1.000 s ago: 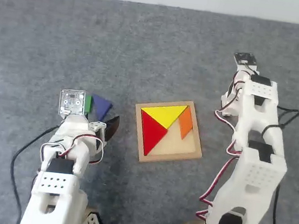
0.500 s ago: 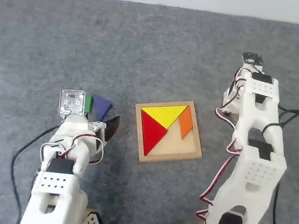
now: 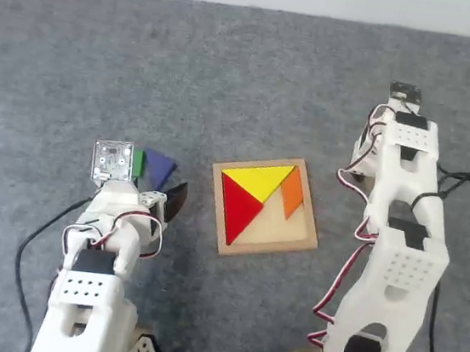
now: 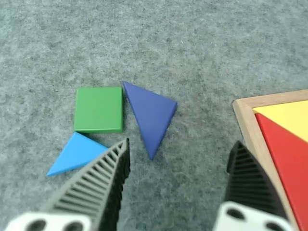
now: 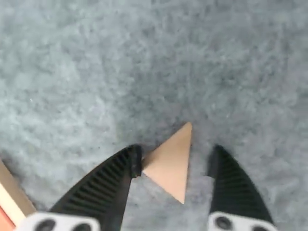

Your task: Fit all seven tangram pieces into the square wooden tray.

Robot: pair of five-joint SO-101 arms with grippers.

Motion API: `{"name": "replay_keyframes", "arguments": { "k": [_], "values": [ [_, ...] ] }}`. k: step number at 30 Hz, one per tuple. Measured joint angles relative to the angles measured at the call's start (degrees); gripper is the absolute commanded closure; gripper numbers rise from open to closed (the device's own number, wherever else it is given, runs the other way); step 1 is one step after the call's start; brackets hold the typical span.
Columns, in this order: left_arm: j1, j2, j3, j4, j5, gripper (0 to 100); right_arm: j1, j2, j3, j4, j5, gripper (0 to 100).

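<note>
Your left gripper (image 4: 181,144) hangs wide open and empty over the loose green square (image 4: 98,109), light blue triangle (image 4: 77,155) and dark blue triangle (image 4: 151,113), probably choosing one. Mid-table, the tray (image 3: 284,227) holds yellow (image 3: 259,179), red (image 3: 238,204) and orange (image 3: 292,192) pieces. Your right gripper (image 5: 176,150) is open and holding nothing, astride the tan triangle (image 5: 172,166), seemingly set to pinch it.

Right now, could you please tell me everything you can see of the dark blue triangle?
The dark blue triangle is a flat, matte piece, apparently painted wood. It lies flat on the grey carpet, outside the wooden tray, beside the green square; one corner reaches the square's corner, contact unclear. The open left gripper hangs over it, gripping nothing.
</note>
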Motion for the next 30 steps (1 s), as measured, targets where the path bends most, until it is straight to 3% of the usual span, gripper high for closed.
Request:
{"name": "replay_keyframes", "arguments": {
  "k": [14, 21, 30],
  "values": [
    [0.00, 0.00, 0.00, 0.00, 0.00, 69, -0.53, -0.44, -1.85, 4.48, -0.18, 90.6],
    [0.00, 0.00, 0.00, 0.00, 0.00, 69, -12.48, -4.40, -2.29, 14.77, -0.18, 90.5],
    [0.00, 0.00, 0.00, 0.00, 0.00, 69, -25.85, -4.92, -2.29, 17.14, -1.49, 90.4]
  ]
}}
